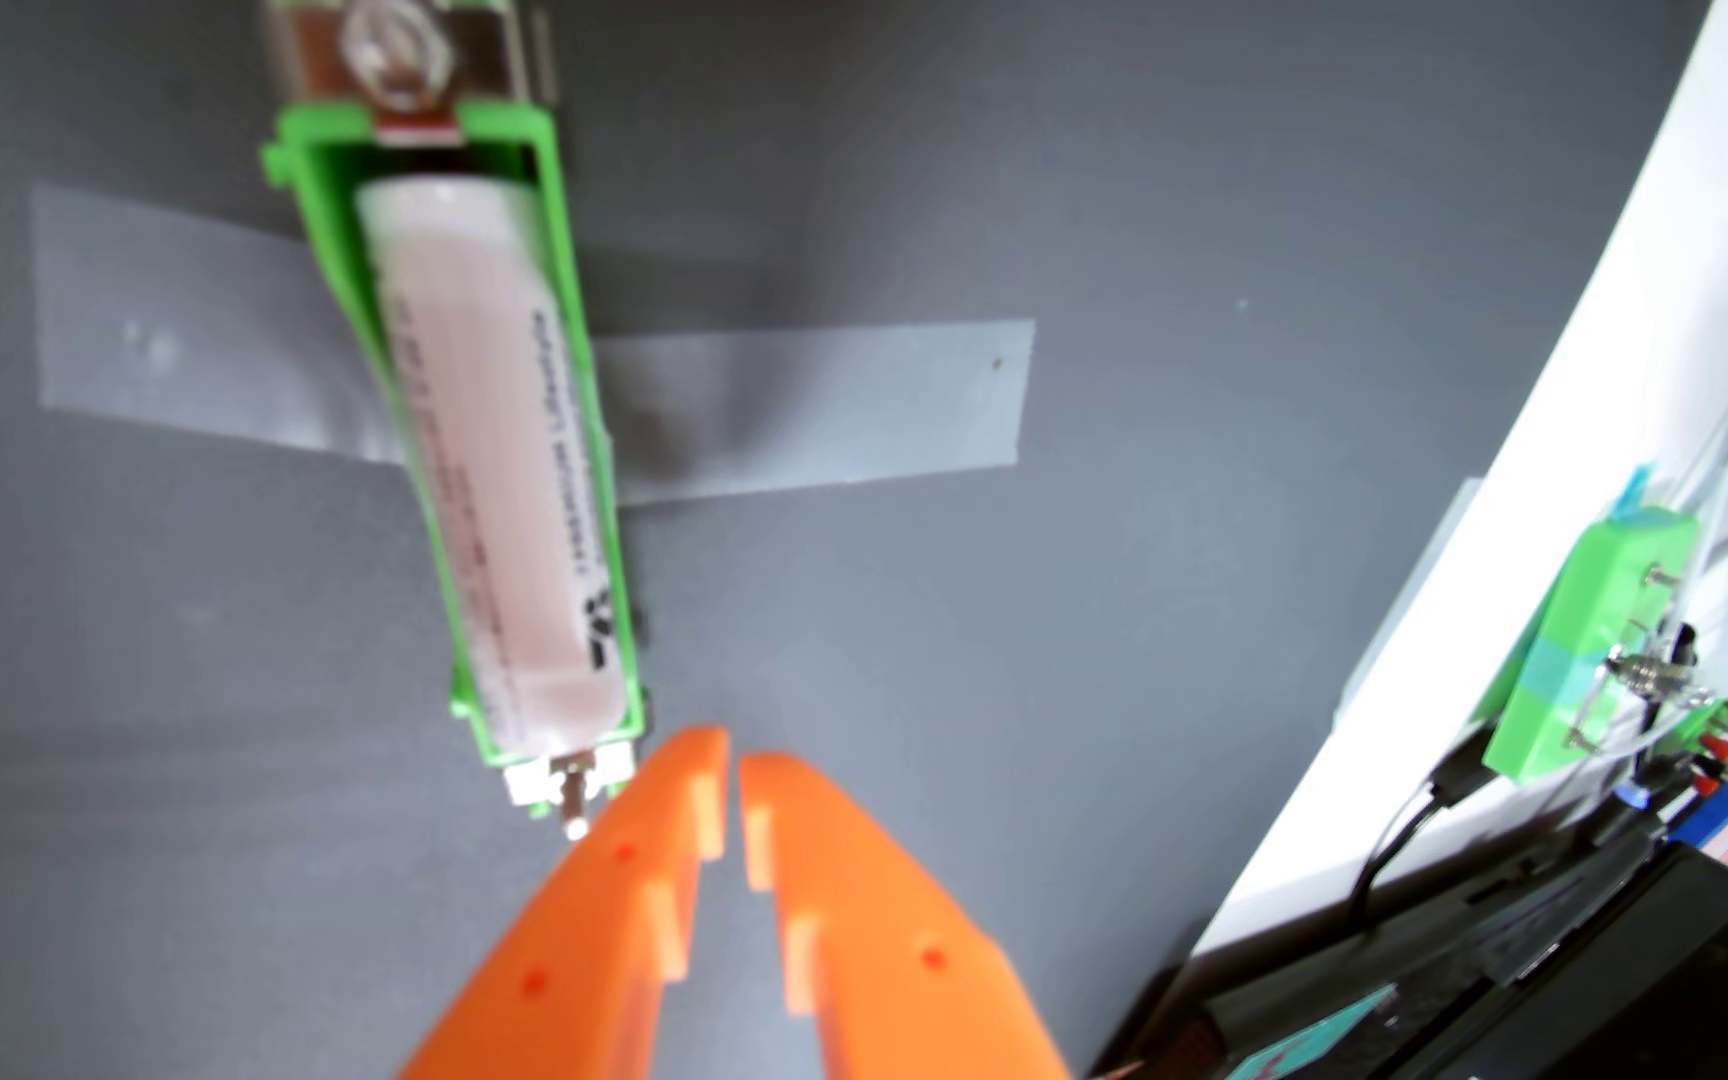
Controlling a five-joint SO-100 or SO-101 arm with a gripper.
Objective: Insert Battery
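Observation:
A pale pink cylindrical battery (496, 467) lies inside a green plastic holder (569, 343) that is taped to the grey surface, running from the top of the wrist view down toward the centre. Metal contacts show at both ends of the holder. My orange gripper (735, 763) comes up from the bottom edge, its tips just right of and below the holder's near end. The two fingers are almost together with only a thin gap and nothing between them. The gripper does not touch the battery.
Grey tape (839, 405) strips hold the holder to the grey mat. At the right, a white curved edge (1462, 623) borders a second green block (1587, 644) with screws, wires and a dark device below it.

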